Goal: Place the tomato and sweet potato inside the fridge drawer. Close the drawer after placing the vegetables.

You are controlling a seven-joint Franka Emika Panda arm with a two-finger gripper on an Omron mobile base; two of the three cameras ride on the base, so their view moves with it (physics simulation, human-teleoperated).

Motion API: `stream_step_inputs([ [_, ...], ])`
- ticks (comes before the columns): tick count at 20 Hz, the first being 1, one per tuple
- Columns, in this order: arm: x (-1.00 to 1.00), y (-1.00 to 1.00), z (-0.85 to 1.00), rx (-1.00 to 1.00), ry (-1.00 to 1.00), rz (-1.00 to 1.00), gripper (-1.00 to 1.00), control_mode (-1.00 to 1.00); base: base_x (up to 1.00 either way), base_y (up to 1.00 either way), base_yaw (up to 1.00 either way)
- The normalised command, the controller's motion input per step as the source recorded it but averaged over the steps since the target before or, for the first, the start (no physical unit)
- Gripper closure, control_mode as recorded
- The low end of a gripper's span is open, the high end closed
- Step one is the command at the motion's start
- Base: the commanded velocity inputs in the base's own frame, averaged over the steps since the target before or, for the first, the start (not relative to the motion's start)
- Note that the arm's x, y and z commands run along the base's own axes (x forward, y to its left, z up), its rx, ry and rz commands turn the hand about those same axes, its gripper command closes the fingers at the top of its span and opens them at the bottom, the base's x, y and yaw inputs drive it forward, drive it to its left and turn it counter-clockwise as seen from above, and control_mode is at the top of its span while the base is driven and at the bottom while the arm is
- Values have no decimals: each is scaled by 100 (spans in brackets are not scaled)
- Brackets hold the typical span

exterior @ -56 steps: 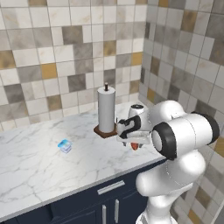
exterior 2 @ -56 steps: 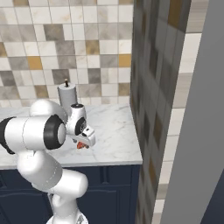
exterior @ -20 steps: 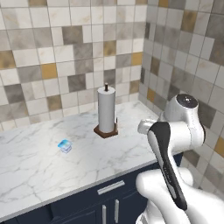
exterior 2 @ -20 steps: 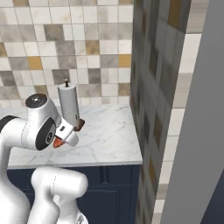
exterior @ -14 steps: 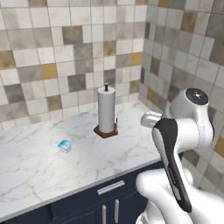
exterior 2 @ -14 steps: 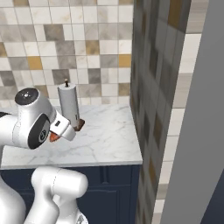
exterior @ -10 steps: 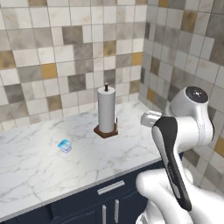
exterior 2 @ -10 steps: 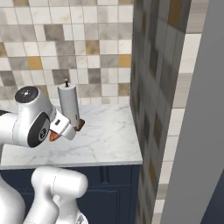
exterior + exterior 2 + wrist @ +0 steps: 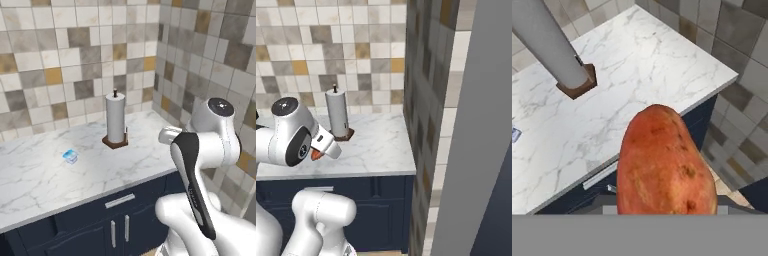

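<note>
Jaws clamped on sweet potato | potato held in the air above the marble counter's front edge | paper towel roll upright near the back | small blue item further left

Glossy white, rounded robot arm at right of the left base view, with dark grey joint caps and a black side band.

Sweet potato matt, rough skin; counter glossy marble.
</note>
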Motion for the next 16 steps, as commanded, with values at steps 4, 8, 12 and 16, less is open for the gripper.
stream_step_inputs([
  [4, 0, 0, 0, 0, 0, 0, 100, 100, -100, 0, 4],
  [8, 0, 0, 0, 0, 0, 0, 100, 100, -100, 0, 15],
  [12, 0, 0, 0, 0, 0, 0, 100, 100, -100, 7, 19],
  [16, 0, 0, 0, 0, 0, 0, 100, 100, -100, 40, 23],
])
